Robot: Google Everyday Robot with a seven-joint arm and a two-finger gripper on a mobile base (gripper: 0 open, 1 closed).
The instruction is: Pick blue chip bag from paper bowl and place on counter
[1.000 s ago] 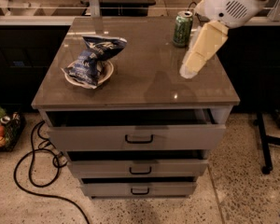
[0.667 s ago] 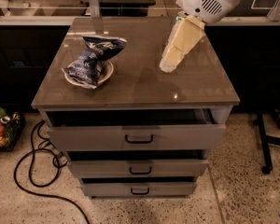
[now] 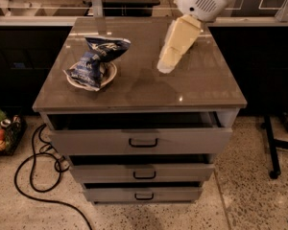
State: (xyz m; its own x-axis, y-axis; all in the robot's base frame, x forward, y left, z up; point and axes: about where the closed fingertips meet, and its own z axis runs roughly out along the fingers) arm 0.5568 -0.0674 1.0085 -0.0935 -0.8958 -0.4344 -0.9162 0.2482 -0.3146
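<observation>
Blue chip bag (image 3: 98,61) sat crumpled in the paper bowl (image 3: 112,73); right of that bowl, the gripper (image 3: 165,65) hung over the counter (image 3: 197,83), its opening impossible to tell.

Matt plastic gripper (image 3: 166,66) over glossy counter (image 3: 197,83); foil blue chip bag (image 3: 96,61); paper bowl (image 3: 112,75).

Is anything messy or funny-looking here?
The top drawer is pulled partly open. The crumpled blue chip bag spills over its paper bowl. The gripper hovers over the counter, away from the bag.
</observation>
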